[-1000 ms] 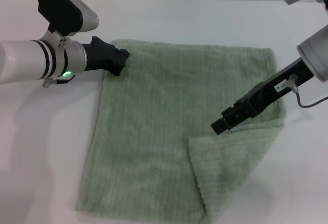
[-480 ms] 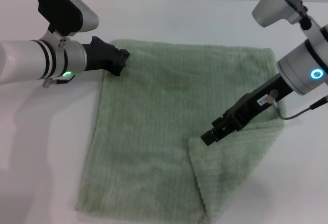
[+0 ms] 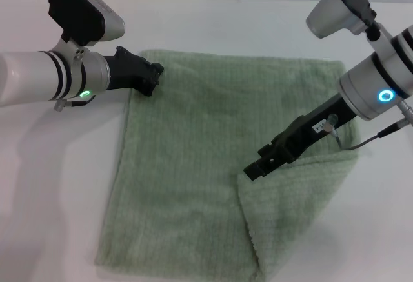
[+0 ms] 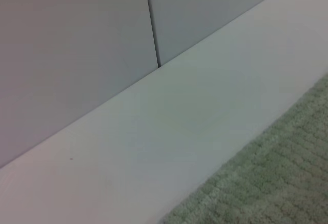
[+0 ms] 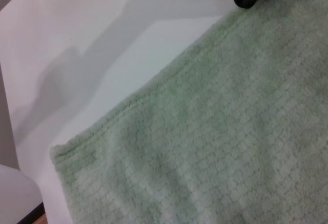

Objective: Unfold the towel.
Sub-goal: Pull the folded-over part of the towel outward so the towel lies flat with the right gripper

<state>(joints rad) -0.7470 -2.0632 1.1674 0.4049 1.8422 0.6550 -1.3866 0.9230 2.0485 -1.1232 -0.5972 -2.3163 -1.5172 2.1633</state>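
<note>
Right gripper (image 3: 253,171): tip low at the apex of the flap (image 3: 290,211), the towel (image 3: 193,166) corner doubled over just beneath it; whether its fingers are spread or pinching cannot be told. Left gripper (image 3: 150,75): at the far corner, apparently pinning it; finger state likewise unclear. Towel lies flat on the table (image 3: 271,24). Step judged: approaching the flap. Next: grasp its edge, draw outward.

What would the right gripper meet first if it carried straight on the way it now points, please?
Probably the towel: the right gripper points down-left over the folded corner's tip, with flat single-layer cloth ahead. Its height above the cloth is unclear.
</note>
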